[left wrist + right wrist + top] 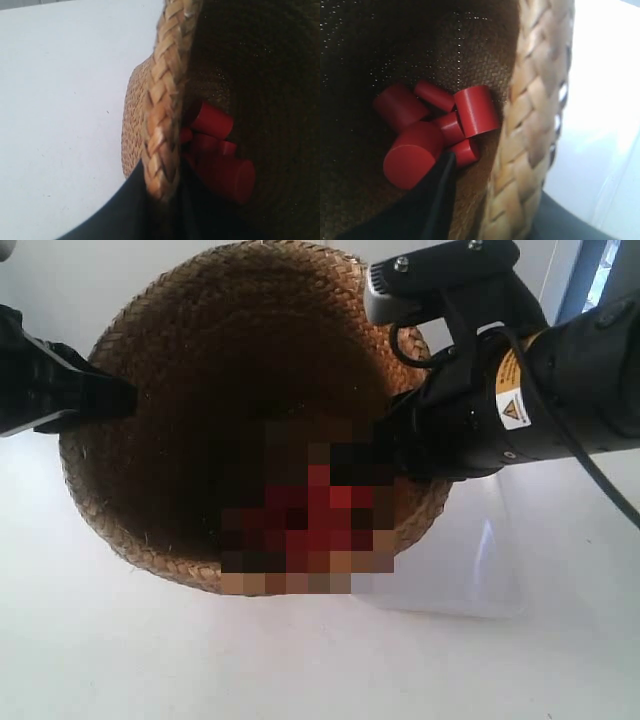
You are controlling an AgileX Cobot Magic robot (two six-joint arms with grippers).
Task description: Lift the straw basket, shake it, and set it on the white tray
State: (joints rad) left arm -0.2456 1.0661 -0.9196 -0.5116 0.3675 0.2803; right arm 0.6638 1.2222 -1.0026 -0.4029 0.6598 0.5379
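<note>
Left wrist view: left gripper (162, 212) is pinching the basket (160, 100) rim, one finger outside and one inside. The right gripper (495, 215) is clamping the opposite rim the same way, likely so the two-sided hold is carrying it evenly for shaking. Red cylinders (470, 110) are piling against the lower wall because the basket is tilting, mouth toward the exterior camera. Basket is hanging clear of the table (150, 660), brown braided straw, wide round rim, dark inside, with the tray (470, 560) showing just past its rim, not yet loaded.
</note>
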